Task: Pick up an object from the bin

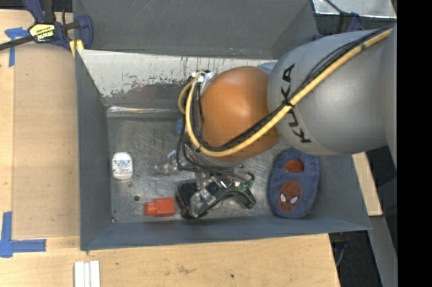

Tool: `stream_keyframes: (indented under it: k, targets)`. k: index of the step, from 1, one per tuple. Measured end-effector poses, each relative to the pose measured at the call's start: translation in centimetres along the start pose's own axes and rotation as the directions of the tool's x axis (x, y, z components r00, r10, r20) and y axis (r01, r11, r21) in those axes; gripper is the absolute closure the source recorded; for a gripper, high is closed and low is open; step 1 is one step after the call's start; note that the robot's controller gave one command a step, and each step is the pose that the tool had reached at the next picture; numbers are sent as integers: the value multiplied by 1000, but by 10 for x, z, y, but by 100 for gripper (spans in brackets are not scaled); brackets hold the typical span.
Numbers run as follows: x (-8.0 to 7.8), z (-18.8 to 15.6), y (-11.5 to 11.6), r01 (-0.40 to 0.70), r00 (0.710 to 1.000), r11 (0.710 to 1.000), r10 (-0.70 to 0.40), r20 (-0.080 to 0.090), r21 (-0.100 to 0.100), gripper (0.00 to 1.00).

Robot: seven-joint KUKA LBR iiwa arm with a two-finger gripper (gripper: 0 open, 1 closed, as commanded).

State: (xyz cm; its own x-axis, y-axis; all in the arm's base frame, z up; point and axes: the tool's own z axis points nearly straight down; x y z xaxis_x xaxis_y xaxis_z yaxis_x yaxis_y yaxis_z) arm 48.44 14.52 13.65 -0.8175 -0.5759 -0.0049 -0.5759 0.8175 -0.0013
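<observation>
Grey bin (94,144) walls are sloping down to a scuffed floor. An orange wrist cover (233,110) is hiding much of the tool (202,192), so how far it is open cannot be told. It is hanging over a dark, green-edged thing (237,198) by the near wall, between a red block (160,207) on the left and a blue slipper (293,183) on the right.

Small red block (160,208) lies flat near the grey bin's (94,144) front wall; just right of it, a dark heap of black and green pieces (233,196); a blue slipper with a red spider face (294,186) lies front right; a small white jar (122,165) sits left.
</observation>
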Motion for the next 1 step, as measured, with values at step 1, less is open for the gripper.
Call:
stream_keyframes:
  k: [1]
  targets:
    - [25,55,-39,274,962,962,-274,15,-4,0]
